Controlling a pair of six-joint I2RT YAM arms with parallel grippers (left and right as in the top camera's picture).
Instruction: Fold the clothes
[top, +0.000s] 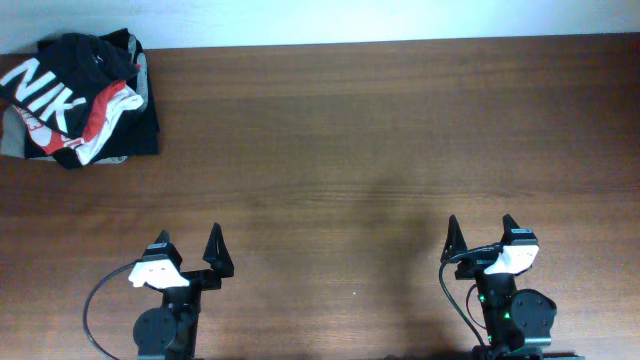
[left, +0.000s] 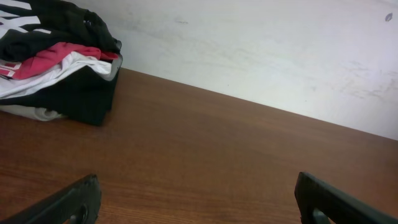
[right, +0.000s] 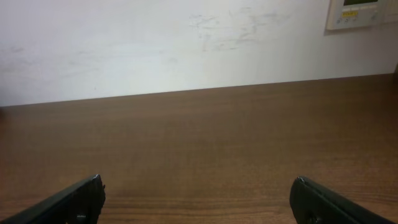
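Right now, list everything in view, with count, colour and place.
Nike T-shirt: one, black with white letters, crumpled on top of the pile at the table's far left corner.
red T-shirt: one, red and white, in the pile beneath the black one.
folded garment: at least one, black, under the pile.
table: one, brown wood.
wall: one, white, behind the table.
wall panel: one, pale, on the wall, far right.
left gripper: one, black, near edge, open, empty.
right gripper: one, black, near edge, open, empty.

A red T-shirt (left: 45, 58) lies at the far left corner of the tabletop (top: 350, 150); a panel (right: 364, 12) is on the white wall (right: 186, 43).
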